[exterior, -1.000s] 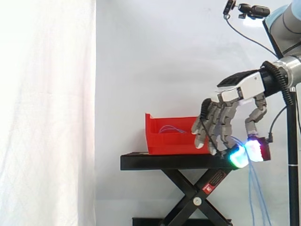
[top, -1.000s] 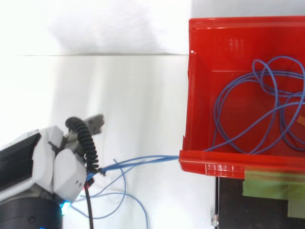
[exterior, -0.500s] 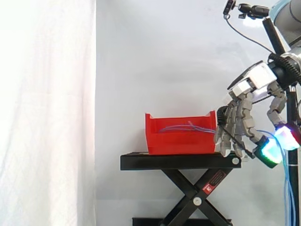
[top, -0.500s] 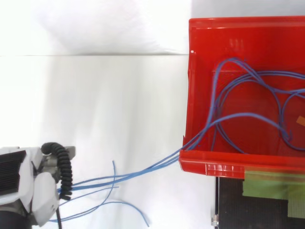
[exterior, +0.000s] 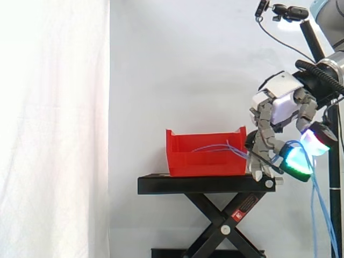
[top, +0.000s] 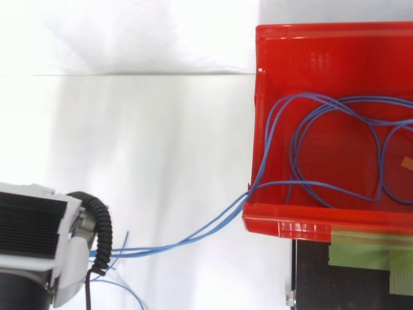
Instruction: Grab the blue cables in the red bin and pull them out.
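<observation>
The red bin (exterior: 207, 156) stands on a black stand (exterior: 207, 184); from above its left wall (top: 257, 129) shows. Thin blue cables (top: 335, 129) lie looped inside the bin. Some strands leave over its front left corner and run in a curve to my hand (top: 61, 258). In the side view my hand (exterior: 282, 107) hangs just right of the bin, slightly above its rim. Its fingers are curled, and green (exterior: 295, 161) and white glowing pads are pinched on the cables. Loose cable ends (exterior: 322, 215) hang down below the hand.
A white curtain hangs to the left of the stand. A small camera on a mount (exterior: 285, 11) sits at the top right above the arm. Green tape (top: 368, 248) lies on the stand beside the bin. A small orange tag (top: 406, 161) lies inside the bin.
My hand has moved away from the bin and risen a little, dragging the cables. The loops in the bin have spread and the strands over the corner are slacker.
</observation>
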Robot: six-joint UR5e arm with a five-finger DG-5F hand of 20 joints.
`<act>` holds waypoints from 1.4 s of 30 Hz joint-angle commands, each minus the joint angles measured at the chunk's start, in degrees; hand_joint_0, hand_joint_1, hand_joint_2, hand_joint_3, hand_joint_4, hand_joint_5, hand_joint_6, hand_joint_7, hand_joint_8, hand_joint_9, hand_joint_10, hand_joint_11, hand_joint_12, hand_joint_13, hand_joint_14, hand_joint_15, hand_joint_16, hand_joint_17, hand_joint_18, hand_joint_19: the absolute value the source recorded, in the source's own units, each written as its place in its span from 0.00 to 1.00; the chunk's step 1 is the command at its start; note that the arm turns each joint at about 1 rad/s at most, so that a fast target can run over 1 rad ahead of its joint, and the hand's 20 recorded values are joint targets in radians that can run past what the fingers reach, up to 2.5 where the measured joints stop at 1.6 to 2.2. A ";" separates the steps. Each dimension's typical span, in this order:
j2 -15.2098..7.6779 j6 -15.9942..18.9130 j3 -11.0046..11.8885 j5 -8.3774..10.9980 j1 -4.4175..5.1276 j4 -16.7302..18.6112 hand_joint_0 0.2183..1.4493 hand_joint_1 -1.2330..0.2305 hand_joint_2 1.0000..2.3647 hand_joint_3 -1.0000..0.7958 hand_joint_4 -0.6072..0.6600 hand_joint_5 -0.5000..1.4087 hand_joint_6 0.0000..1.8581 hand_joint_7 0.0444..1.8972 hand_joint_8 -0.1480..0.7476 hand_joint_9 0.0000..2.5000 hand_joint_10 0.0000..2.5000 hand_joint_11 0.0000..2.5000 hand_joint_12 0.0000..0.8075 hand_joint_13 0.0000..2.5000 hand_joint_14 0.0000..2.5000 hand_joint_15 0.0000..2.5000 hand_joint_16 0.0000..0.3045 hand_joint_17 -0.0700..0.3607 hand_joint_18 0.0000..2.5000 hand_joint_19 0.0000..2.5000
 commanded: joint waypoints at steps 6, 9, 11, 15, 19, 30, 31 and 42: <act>-0.02 37.01 0.00 9.19 1.20 2.02 0.57 0.33 0.00 0.00 0.53 0.75 0.42 0.37 0.43 0.36 0.01 0.18 0.37 0.27 0.00 0.11 0.13 0.36 0.20 0.11; -0.02 40.53 0.00 12.70 1.55 2.72 0.57 0.33 0.00 0.00 0.53 0.75 0.41 0.37 0.43 0.36 0.01 0.17 0.37 0.27 0.00 0.11 0.13 0.36 0.20 0.11; -0.02 41.67 0.00 14.02 1.81 2.72 0.56 0.33 0.00 0.00 0.53 0.75 0.41 0.37 0.43 0.36 0.01 0.18 0.37 0.27 0.00 0.11 0.13 0.36 0.20 0.12; -0.02 42.20 0.00 14.72 2.08 2.72 0.56 0.33 0.00 0.00 0.52 0.74 0.41 0.37 0.43 0.36 0.01 0.18 0.37 0.27 0.00 0.11 0.13 0.36 0.20 0.12; -0.02 41.41 0.00 14.37 2.43 3.78 0.56 0.33 0.00 0.00 0.51 0.73 0.42 0.36 0.43 0.36 0.01 0.18 0.37 0.27 0.00 0.12 0.13 0.36 0.20 0.12; -0.02 23.74 0.00 9.36 2.52 15.29 0.55 0.32 0.00 0.00 0.50 0.69 0.46 0.33 0.43 0.36 0.01 0.19 0.37 0.28 0.00 0.12 0.13 0.36 0.20 0.12; -0.02 23.74 0.00 9.28 2.43 15.38 0.55 0.32 0.00 0.00 0.49 0.69 0.46 0.33 0.43 0.36 0.01 0.19 0.37 0.28 0.00 0.12 0.13 0.36 0.20 0.12; -0.02 24.62 0.00 9.45 2.43 14.76 0.52 0.30 0.00 0.00 0.51 0.66 0.48 0.31 0.43 0.35 0.01 0.19 0.37 0.28 0.01 0.13 0.13 0.37 0.20 0.12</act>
